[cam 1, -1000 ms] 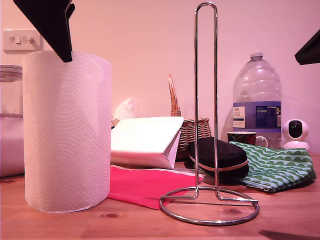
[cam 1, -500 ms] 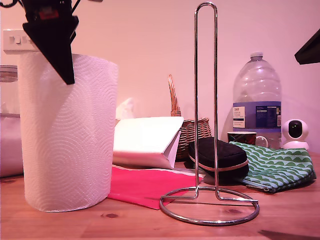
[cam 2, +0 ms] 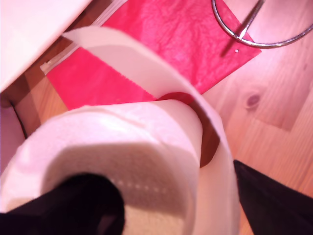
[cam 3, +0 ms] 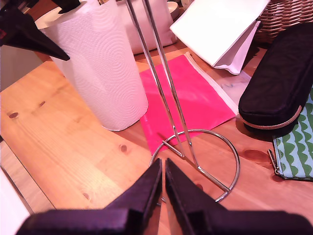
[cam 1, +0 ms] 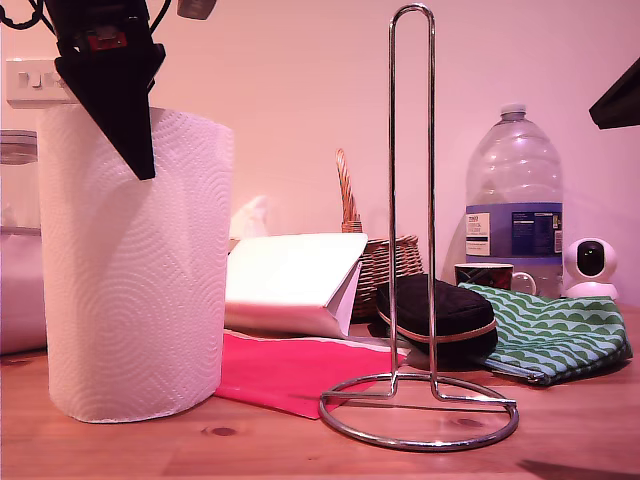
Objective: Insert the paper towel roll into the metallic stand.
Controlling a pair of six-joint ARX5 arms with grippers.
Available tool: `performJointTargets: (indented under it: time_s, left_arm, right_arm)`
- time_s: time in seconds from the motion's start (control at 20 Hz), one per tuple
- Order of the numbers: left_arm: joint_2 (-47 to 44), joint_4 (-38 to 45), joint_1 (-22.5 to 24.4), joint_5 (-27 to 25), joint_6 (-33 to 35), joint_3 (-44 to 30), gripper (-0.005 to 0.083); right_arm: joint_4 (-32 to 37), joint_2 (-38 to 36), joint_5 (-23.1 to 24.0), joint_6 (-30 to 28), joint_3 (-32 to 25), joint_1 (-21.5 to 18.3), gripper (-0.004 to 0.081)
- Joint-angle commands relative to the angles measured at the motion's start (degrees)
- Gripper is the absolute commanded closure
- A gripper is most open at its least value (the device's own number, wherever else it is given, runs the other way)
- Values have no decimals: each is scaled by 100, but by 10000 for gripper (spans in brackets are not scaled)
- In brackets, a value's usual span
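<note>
A: From the side, where is the roll?

B: The paper towel roll (cam 1: 135, 265) stands on the table (cam 1: 250, 450), left of the stand (cam 1: 412, 240).

A: And my first gripper (cam 2: 171, 196)?

B: One finger in the hole, one outside, pinching the soft, squashy wall.

A: My second gripper (cam 3: 163, 181)?

B: Clenched, empty, held high, right of the stand.

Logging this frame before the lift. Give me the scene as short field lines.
roll: upright on the table, at the exterior view's left, not on the stand
stand: upright, empty, ring base partly on the red sheet
first gripper: one finger in the roll's core, one outside its wall
second gripper: shut, held high, right of the stand
behind stand: black case, green pouch, bottle
</note>
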Motion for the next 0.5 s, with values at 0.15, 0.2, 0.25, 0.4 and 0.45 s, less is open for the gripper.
performJointTargets:
  time_s: [0.15,0.2,0.25,0.4,0.45]
  left_arm:
    - [90,22,15,28,-170,-85,224]
    - [90,-28,15,35,-170,-85,348]
    - [90,-66,15,48,-173,-85,459]
    - [68,-77,15,151,-173,-83,597]
    - [46,-83,13,164,-173,-83,619]
  right_arm:
    - [66,31,0,-13,-9,33,781]
    - [66,31,0,33,-9,33,779]
    - [66,31,0,44,-9,33,766]
    - [133,66,-2,240,-9,33,703]
    - [201,101,-4,393,-9,33,672]
